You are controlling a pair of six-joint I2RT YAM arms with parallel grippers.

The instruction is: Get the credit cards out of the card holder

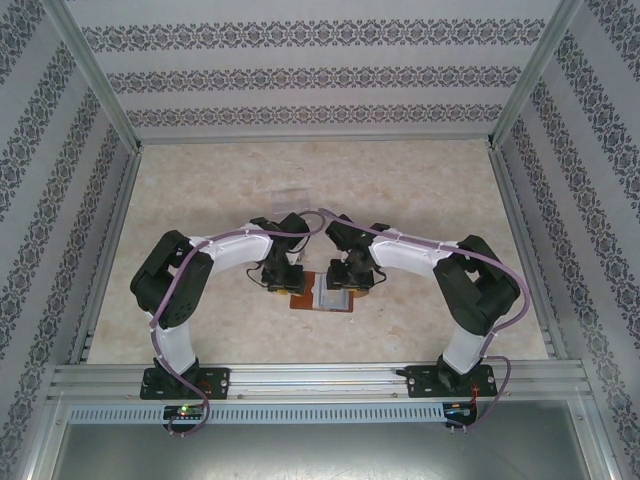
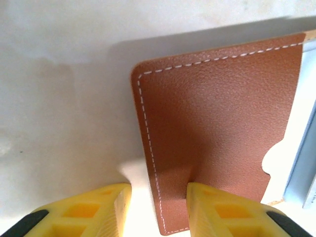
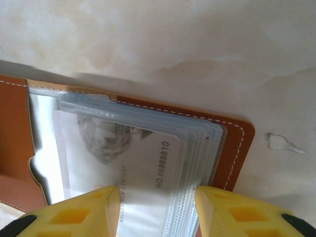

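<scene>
The card holder lies spread flat on the table between my two grippers. In the left wrist view its brown stitched flap fills the right side. My left gripper stands open astride the flap's left edge, one finger pressing a dent into the leather, the other over the table. In the right wrist view a pale credit card with dark numbers sits at the top of a stack of clear sleeves. My right gripper is open, its fingers set down on the card and the sleeves' edge.
The beige marbled table is boxed in by patterned walls and metal posts. An aluminium rail carries both arm bases at the near edge. A faint clear tray lies behind the grippers. Both grippers crowd the middle.
</scene>
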